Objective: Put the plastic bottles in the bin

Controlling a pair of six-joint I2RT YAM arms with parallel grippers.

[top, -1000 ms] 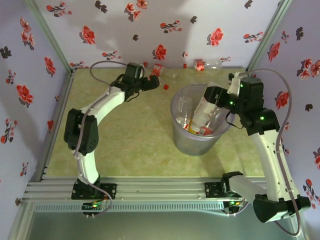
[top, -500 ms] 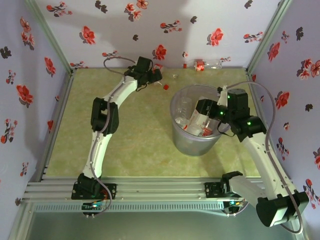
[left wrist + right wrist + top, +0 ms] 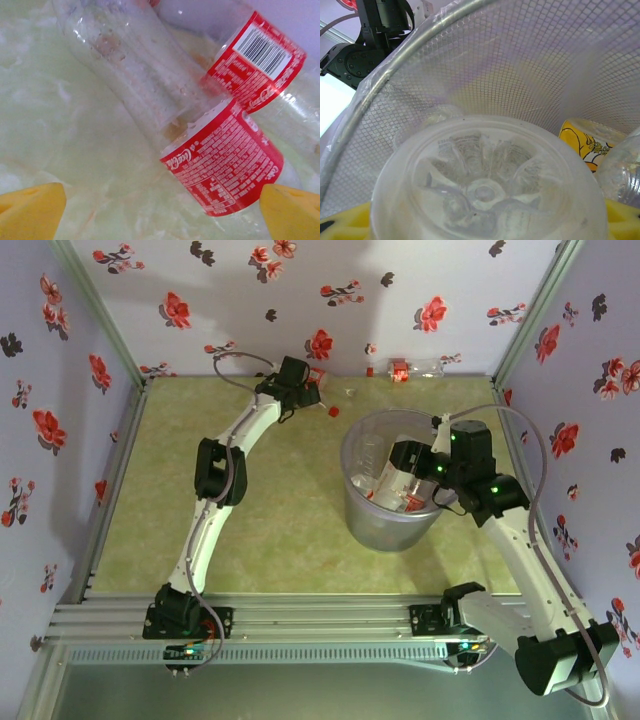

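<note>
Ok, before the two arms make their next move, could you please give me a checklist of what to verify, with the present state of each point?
1. Grip: the right gripper is shut on the held bottle: ok.
2. Place: the held bottle is inside the rim of the bin: ok.
3. Free room under it: cannot tell; its own base hides the view, and a yellow-labelled bottle lies beside it.
4. Other arm: the left gripper is open: ok.
5. One bottle alone lined up between its fingers: cannot tell; a second red-labelled bottle lies close behind the near red-labelled bottle.
</note>
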